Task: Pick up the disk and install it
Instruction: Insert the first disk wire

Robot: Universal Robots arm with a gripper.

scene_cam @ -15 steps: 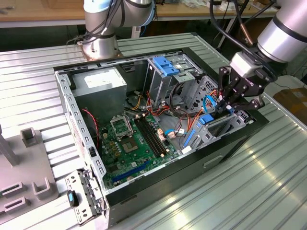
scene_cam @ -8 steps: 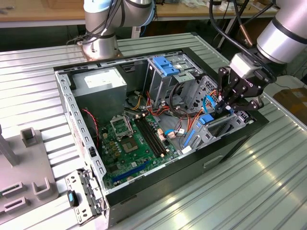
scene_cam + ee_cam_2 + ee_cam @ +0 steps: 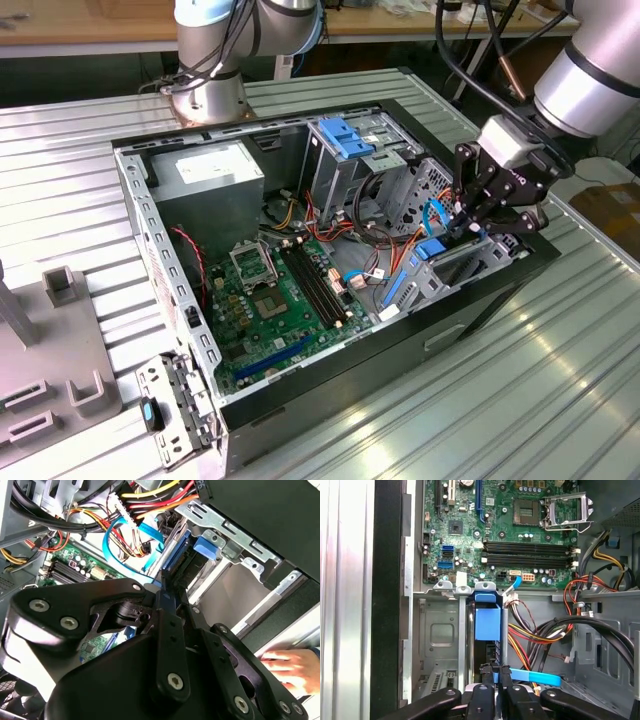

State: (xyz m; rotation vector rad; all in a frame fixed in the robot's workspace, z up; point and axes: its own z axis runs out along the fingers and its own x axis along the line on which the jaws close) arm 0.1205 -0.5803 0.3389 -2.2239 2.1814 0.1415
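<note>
Blue plastic marks the disk (image 3: 487,622), which stands on edge in the narrow slot of the metal bay (image 3: 437,630), at the corner of the case (image 3: 330,390) just past the motherboard (image 3: 470,525). The end effector (image 3: 493,671) sits directly over the disk's upper edge. Its fingers are drawn together on the blue rail, so I judge it clamped on the disk rather than merely resting against it.

The step in hand looks like seating: the disk is between the bay walls, though the pictures do not show whether it is fully home. To do it well, the disk should be kept square to the slot and pressed straight along the guides. Any tilt would likely jam the rail against the sheet metal. Grip should be firm but centred on the rail, so the push does not twist it.

A thin blue cable (image 3: 535,677) passes just beside the fingers, and a bundle of wires (image 3: 530,630) lies near the slot. Both could snag or be pinched. In the second wrist view a person's hand (image 3: 285,667) rests outside the case wall, which calls for slow motion.
</note>
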